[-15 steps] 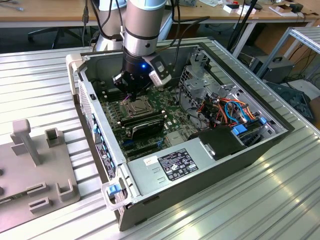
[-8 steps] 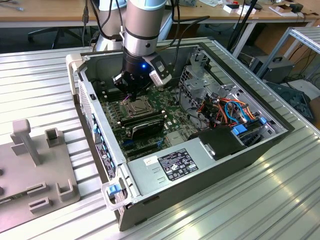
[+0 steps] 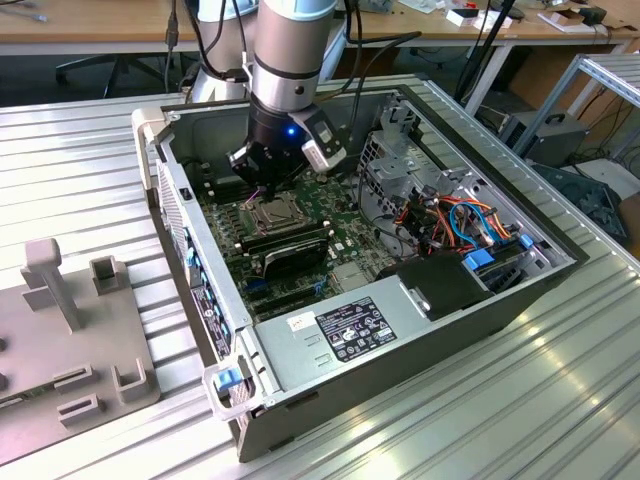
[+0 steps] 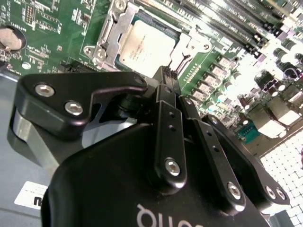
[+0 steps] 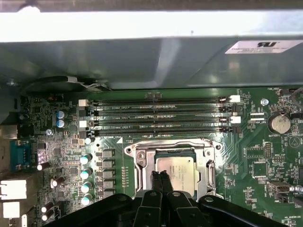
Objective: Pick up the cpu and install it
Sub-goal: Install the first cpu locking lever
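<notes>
The claw (image 5: 160, 176) has its two black fingers pressed together, with no gap between the tips, and nothing is held between them. In both wrist views the tips stand just over the near edge of the cpu (image 4: 146, 47), but I cannot tell if they touch it. The cpu lies flat in its socket (image 5: 142, 156) on the green motherboard (image 5: 255, 156), inside the metal frame of the socket. Just beside the socket run four long black memory slots (image 5: 156, 116), and behind them is the grey wall of the computer case (image 3: 420, 350). Small round capacitors (image 5: 86, 172) stand in a row at one side of the socket, and a round silver battery (image 5: 279, 124) sits at the other side. In the exterior view the arm (image 3: 285, 60) reaches down into the open case, which lies on a ribbed metal surface (image 3: 560, 400). At the exterior view's left, a grey fixture (image 3: 70, 330) rests on the same surface. White labels are on the case, but I do not read them.
</notes>
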Controlling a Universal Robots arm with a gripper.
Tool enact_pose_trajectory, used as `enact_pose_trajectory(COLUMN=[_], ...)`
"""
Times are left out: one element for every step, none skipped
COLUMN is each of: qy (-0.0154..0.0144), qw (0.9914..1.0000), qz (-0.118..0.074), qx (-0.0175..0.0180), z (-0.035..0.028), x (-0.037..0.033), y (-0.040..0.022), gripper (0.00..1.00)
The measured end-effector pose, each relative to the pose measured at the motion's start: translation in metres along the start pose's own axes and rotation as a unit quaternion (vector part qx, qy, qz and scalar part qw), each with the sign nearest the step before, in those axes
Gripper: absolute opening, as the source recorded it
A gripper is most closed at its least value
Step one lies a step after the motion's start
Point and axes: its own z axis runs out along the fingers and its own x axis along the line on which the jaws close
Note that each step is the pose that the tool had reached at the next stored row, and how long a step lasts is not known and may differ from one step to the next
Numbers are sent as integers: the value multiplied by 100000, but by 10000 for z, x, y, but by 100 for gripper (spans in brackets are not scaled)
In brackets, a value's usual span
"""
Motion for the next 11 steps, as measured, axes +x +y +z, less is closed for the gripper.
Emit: enact_pose_trajectory(qy=[3,3,-3,-8,-34,-53,-91,-135,-183,-213,-223], qw=[100000,100000,100000,100000,100000,100000,100000,100000,100000,99999,99999], qz=[-8,-5,-7,-28,-82,-98,-119,-137,-155,-167,-172], qx=[6,10,2,-2,-1,-1,-5,-18,-109,-252,-341], z=[0,-4,-5,-7,-7,-7,-6,-5,-5,-4,-3], x=[0,1,1,1,2,4,7,10,11,11,11], y=[11,15,19,24,35,44,55,63,67,72,80], gripper=[11,11,11,11,11,11,11,11,11,11,11])
